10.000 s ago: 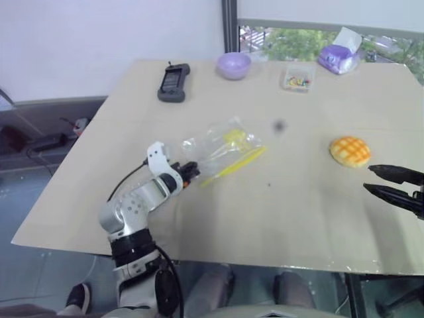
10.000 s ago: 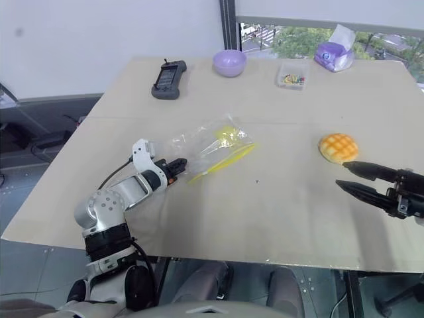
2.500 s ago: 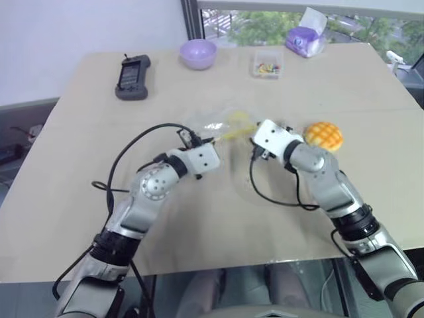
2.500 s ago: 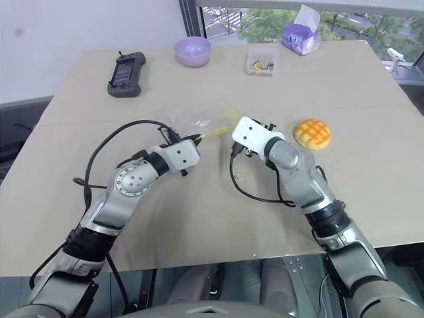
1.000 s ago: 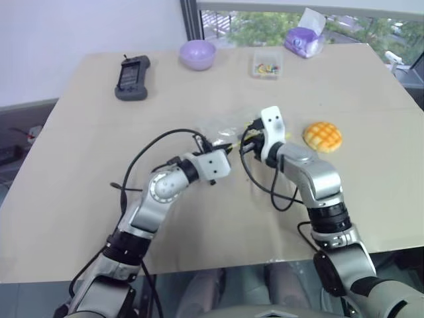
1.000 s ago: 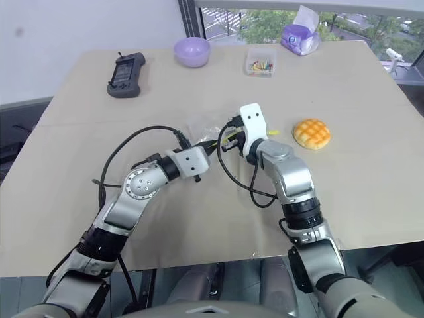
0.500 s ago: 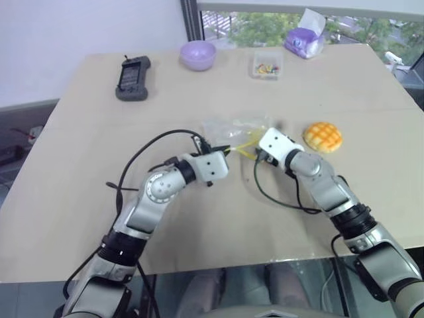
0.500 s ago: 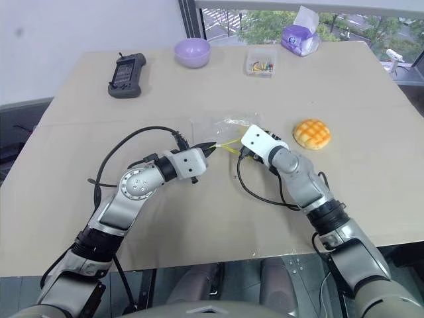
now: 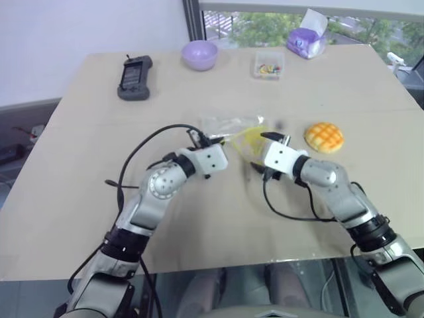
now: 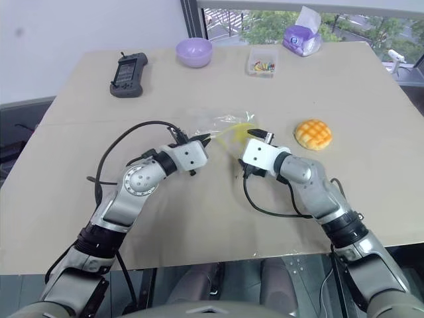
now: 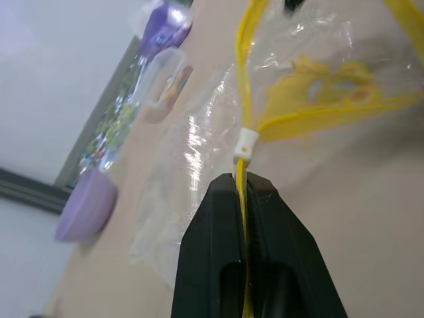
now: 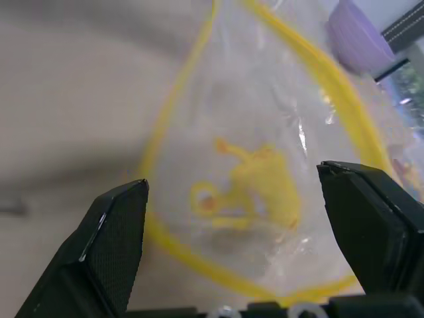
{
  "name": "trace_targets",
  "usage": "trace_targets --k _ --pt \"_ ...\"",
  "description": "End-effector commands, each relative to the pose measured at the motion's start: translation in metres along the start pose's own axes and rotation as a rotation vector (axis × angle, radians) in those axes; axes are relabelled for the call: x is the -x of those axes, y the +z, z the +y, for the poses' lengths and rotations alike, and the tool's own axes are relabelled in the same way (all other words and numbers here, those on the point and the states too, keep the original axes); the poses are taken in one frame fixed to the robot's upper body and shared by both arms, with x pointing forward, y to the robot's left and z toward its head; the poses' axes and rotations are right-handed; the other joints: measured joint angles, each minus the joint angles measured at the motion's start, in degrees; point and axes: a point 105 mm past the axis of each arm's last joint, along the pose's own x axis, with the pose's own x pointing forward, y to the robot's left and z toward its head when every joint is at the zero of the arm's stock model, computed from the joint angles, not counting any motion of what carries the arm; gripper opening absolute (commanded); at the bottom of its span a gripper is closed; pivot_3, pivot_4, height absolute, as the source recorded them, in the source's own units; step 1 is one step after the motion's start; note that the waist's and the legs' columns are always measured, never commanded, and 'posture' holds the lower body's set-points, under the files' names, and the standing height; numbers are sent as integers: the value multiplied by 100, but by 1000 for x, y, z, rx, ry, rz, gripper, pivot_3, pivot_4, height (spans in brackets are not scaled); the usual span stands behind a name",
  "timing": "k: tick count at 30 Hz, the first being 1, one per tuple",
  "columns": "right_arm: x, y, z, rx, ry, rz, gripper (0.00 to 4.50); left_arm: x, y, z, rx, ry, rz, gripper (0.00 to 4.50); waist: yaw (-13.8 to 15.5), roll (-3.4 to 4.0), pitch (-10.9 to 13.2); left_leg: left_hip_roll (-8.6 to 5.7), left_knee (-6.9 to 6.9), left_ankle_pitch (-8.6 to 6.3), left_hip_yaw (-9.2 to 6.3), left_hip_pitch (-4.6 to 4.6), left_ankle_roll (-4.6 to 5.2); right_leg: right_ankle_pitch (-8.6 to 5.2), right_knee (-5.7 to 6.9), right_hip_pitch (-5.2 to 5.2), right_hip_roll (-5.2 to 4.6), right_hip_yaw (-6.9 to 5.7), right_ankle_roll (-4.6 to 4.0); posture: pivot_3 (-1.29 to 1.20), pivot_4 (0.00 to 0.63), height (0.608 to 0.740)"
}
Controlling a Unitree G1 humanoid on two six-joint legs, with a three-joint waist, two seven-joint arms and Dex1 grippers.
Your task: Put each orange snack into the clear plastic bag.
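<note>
Left eye view: the orange snack [image 9: 323, 136], a round domed bun with a criss-cross grid on top, lies on the tan bench [image 9: 79, 185], to the right of the clear plastic bag [image 9: 235, 132] and apart from it. The bag is crinkly, see-through film with a yellow strip round its mouth and a yellow print on its face; it sits at the middle of the bench, between the two grippers.

The left gripper [image 9: 211, 140] has its black fingers clenched on the bag's yellow strip. The left wrist view shows that pinch close up: the thin yellow band runs between the two fingertips [image 11: 225, 199], with a small white slider [image 11: 245, 143] just past them.

The right gripper [image 10: 258, 135] is just to the right of the bag, its fingers spread wide and grasping nothing. The right wrist view looks between those fingers [image 12: 112, 245] into the bag's gaping mouth, the strip curving round in a loop.

Behind the bag stand a lilac bowl [image 9: 199, 54], a small clear box [image 9: 267, 65] of coloured bits, a purple tissue pack [image 9: 305, 42] and a dark handheld device [image 9: 134, 68].
</note>
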Motion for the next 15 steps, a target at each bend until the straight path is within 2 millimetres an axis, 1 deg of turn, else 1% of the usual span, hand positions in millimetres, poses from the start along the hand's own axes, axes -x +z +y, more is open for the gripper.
trace_targets --k 1,4,5,6,7,8,10,12,15 --pt "26 14 -36 -128 -104 -51 4447 2 -6 17 -5 79 43 0 16 0 0 0 0 0 -1 1 0 0 0 1 0 -1 0 0 150 740" --pt "45 -8 -63 -274 -231 9 4447 1 -8 18 3 89 55 0 101 0 0 0 1 0 -3 1 0 0 -2 5 0 -3 0 0 150 740" --pt "51 -18 -74 -317 -293 43 4447 1 -8 17 3 88 56 0 112 0 0 0 1 0 -3 1 0 0 -2 5 0 -3 0 0 150 740" --pt "60 -38 -92 -382 -402 115 4447 1 -7 17 2 87 57 0 119 0 0 -1 1 0 -4 1 0 0 -2 5 0 -4 0 0 150 740" --pt "69 -55 -104 -437 -489 175 4447 0 -7 16 2 86 58 0 121 0 0 -1 1 0 -4 2 0 0 -1 5 0 -4 0 0 150 740" --pt "75 -67 -111 -476 -547 218 4447 0 -7 15 2 85 60 0 124 0 0 -2 2 0 -2 2 0 0 -1 6 -2 -3 0 0 150 740" --pt "79 -79 -116 -524 -597 256 4447 -1 -7 15 2 84 61 0 128 0 0 -3 5 0 -2 1 0 0 -1 6 -3 -3 0 0 150 740" --pt "81 -96 -118 -578 -643 306 4447 -1 -7 14 2 81 62 0 100 0 0 -2 2 0 0 1 0 0 -1 4 -3 -2 -1 0 150 740" --pt "82 -118 -111 -665 -670 364 4447 -1 -8 14 -2 79 65 0 79 1 0 1 1 0 9 2 0 0 0 3 -3 4 0 0 150 740"
